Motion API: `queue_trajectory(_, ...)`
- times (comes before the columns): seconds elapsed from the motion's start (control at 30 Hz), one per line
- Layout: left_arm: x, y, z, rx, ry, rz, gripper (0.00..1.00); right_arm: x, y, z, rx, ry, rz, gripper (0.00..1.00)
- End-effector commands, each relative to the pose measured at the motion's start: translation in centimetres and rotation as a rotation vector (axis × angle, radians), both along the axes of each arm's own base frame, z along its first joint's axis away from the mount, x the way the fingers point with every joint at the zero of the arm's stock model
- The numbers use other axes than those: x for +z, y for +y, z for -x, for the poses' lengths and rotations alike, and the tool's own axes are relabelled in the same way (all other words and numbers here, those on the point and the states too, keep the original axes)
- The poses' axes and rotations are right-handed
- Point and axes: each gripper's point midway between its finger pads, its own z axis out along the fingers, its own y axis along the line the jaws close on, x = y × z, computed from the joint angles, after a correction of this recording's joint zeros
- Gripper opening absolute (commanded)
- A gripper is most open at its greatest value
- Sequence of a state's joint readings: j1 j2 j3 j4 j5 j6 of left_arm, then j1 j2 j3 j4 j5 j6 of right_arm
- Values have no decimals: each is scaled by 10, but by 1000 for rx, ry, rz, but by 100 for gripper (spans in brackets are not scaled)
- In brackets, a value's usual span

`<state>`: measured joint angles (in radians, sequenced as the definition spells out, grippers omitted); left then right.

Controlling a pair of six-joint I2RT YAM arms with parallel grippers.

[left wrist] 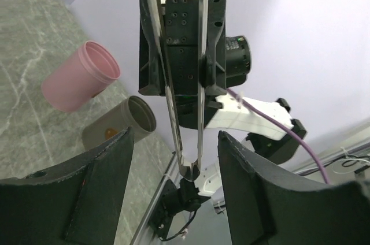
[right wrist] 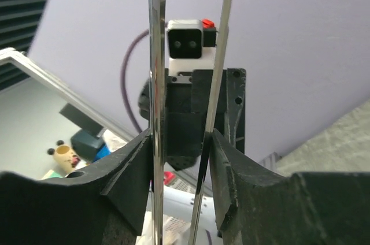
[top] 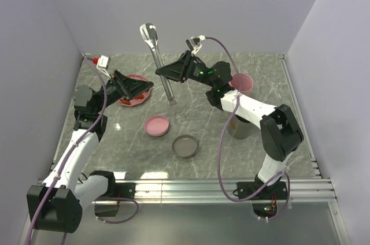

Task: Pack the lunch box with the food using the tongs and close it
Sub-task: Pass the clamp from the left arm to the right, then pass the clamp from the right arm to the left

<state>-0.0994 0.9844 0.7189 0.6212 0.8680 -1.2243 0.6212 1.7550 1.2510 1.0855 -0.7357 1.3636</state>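
The silver tongs (top: 157, 60) stand tilted in the air above the back of the table, hinge end toward the table. My right gripper (top: 163, 71) is shut on the tongs, its fingers (right wrist: 139, 164) pressing both slim arms (right wrist: 155, 54). My left gripper (top: 147, 86) is open; the tongs' hinge end (left wrist: 193, 170) hangs just beyond its fingertips (left wrist: 110, 170) without touching them. The pink tub (top: 241, 82) and grey tub (top: 237, 128) stand at the right, also seen as pink tub (left wrist: 81, 77) and grey tub (left wrist: 121, 123). The pink lid (top: 156, 125) and grey lid (top: 185, 146) lie mid-table. Red food (top: 128, 99) lies on the plate, mostly hidden.
The flat pink plate (top: 139, 101) sits at the back left under my left gripper. The right arm (top: 254, 109) reaches across in front of the grey tub. Walls close in the table at the back and both sides; a metal rail (top: 231, 186) runs along the near edge.
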Motion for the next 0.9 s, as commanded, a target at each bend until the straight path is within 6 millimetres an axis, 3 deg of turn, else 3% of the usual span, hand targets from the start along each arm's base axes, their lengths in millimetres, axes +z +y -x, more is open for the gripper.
queue_trajectory(0.0,12,1,-4,14,-47,-56,66,22,-4,8,-40,-142,82,47)
queue_trajectory(0.07,8,6,-12,31,-13,-80,66,5,1,-4,-106,-243,207,46)
queue_trajectory(0.1,8,9,-13,30,-8,-85,66,-16,4,-10,-107,-189,307,46)
queue_trajectory(0.17,9,23,-19,67,1,-87,66,-19,2,-20,-155,-276,376,47)
queue_trajectory(0.2,10,30,-22,87,2,-88,66,-35,1,-23,-153,-245,450,47)
queue_trajectory(0.23,9,43,-27,117,11,-94,66,-33,1,-28,-185,-313,480,47)
queue_trajectory(0.37,2,78,-42,171,66,-141,67,-59,0,-46,-201,-329,642,47)
queue_trajectory(0.4,-11,84,-45,169,152,-148,67,-87,1,-49,-168,-270,727,47)
queue_trajectory(0.43,-22,96,-54,178,154,-193,67,-77,4,-55,-178,-320,742,47)
queue_trajectory(0.47,-19,102,-59,194,161,-219,67,-84,6,-59,-169,-313,777,47)
queue_trajectory(0.5,-35,110,-60,204,266,-228,67,-94,8,-63,-145,-303,827,47)
queue_trajectory(0.53,-46,117,-66,199,246,-289,67,-100,12,-61,-126,-301,846,48)
queue_trajectory(0.6,-40,127,-73,236,197,-361,67,-111,14,-61,-109,-309,878,49)
queue_trajectory(0.73,-30,135,-69,272,-5,-517,67,-118,15,-53,-84,-325,890,50)
queue_trajectory(0.8,-29,135,-68,306,-30,-507,68,-118,13,-52,-101,-333,904,50)
queue_trajectory(0.83,-20,130,-58,319,-41,-473,69,-117,12,-50,-106,-338,903,50)
queue_trajectory(0.87,-27,128,-58,330,-78,-458,70,-109,11,-47,-117,-353,889,50)
